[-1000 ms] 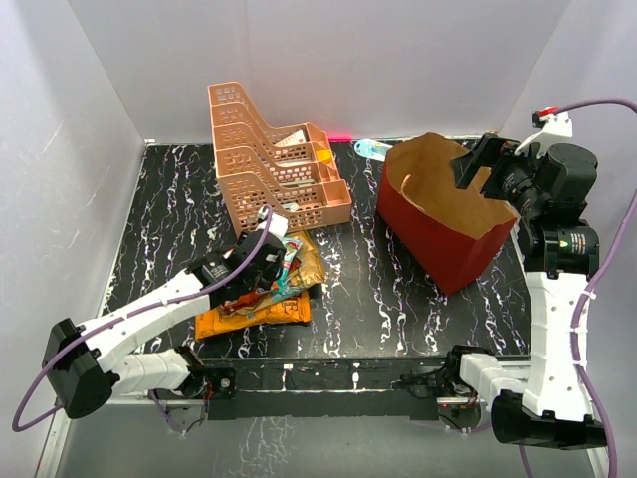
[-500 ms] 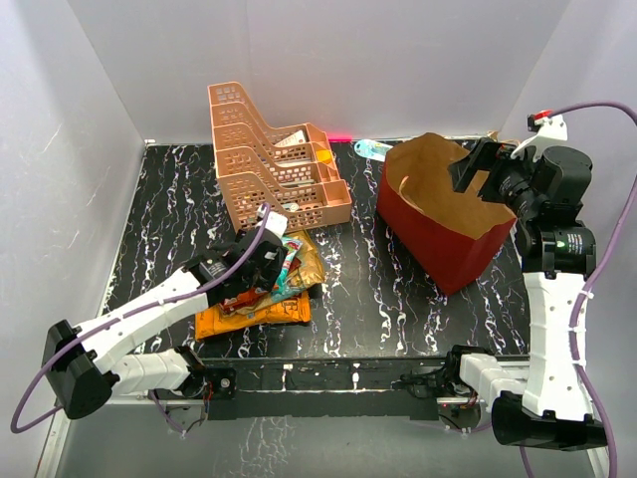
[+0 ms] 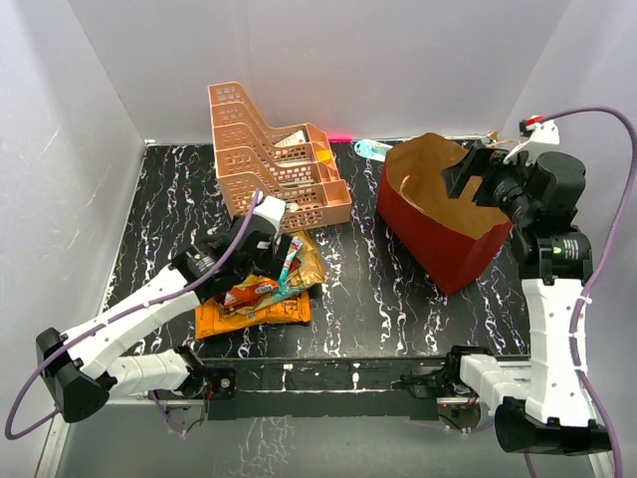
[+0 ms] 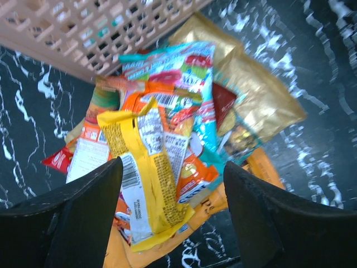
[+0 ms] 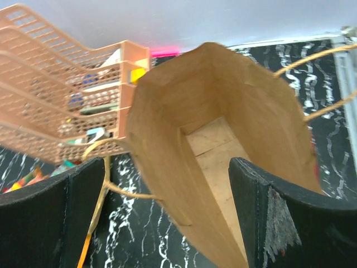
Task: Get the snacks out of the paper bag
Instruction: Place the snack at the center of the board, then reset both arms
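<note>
**Left tool open over the pile, right tool open over the bag**

Down on the left half of the bench (image 3: pixel 398 299), toward the near edge, the snacks (image 3: pixel 267 287) lie in a heap just in front of the rack (image 3: pixel 269 159). The left tool (image 3: pixel 261 237) hangs right above them, jaws well apart and gripping nothing. From the wrist, the left tool (image 4: pixel 173 170) frames the heap. A yellow packet (image 4: pixel 139 167) lies on top in the gap between the dark fingers (image 4: pixel 78 218), narrower than that gap and pinched by neither. A teal packet (image 4: pixel 192 78) sits beside it, with a gold bag (image 4: pixel 262 95) spread out beyond. An orange bag (image 3: pixel 254 317) lies flat at the bottom, nearest the near edge.

Over to the right side: the bag (image 3: pixel 438 234), red outside and kraft inside, stands with its mouth up, near the far right corner. The right tool (image 3: pixel 466 171) is poised above that mouth, jaws as wide as they go, hands empty. Its own camera, with the right tool (image 5: pixel 167 167) either side, looks straight down the brown walls to the bag's floor, a twine handle (image 5: pixel 313 57) looping off the rim.

At the far edge, between rack and bag, lies a flat light-blue tag-like item.
</note>
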Robot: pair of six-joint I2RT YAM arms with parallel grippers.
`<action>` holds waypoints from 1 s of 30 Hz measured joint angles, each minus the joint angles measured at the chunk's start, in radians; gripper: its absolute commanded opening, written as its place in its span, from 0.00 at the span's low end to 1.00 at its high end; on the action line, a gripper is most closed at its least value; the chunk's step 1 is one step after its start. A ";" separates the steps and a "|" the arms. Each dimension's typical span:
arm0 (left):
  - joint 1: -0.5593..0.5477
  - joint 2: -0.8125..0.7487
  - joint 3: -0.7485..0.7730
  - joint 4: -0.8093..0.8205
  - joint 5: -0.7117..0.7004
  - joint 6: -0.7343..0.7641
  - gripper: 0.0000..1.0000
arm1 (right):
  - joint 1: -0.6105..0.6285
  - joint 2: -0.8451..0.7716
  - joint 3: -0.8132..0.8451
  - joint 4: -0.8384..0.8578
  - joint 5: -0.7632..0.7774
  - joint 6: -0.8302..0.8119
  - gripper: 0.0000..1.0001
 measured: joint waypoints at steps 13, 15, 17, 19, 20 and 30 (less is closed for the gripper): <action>0.271 0.101 0.479 0.216 0.119 0.093 0.96 | 0.333 -0.185 -0.071 0.028 0.002 -0.071 0.98; 0.341 0.110 0.530 0.233 0.136 0.094 0.98 | 0.337 -0.187 -0.019 -0.003 0.035 -0.080 0.98; 0.368 0.100 0.570 0.244 0.152 0.094 0.98 | 0.337 -0.184 0.051 -0.038 0.066 -0.086 0.98; 0.369 0.055 0.582 0.271 0.185 0.094 0.98 | 0.337 -0.185 0.134 -0.073 0.097 -0.090 0.98; 0.367 0.018 0.580 0.279 0.204 0.094 0.98 | 0.337 -0.185 0.177 -0.089 0.114 -0.091 0.98; 0.365 -0.354 0.563 0.395 0.281 0.150 0.98 | 0.337 -0.251 0.438 -0.121 0.222 -0.082 0.98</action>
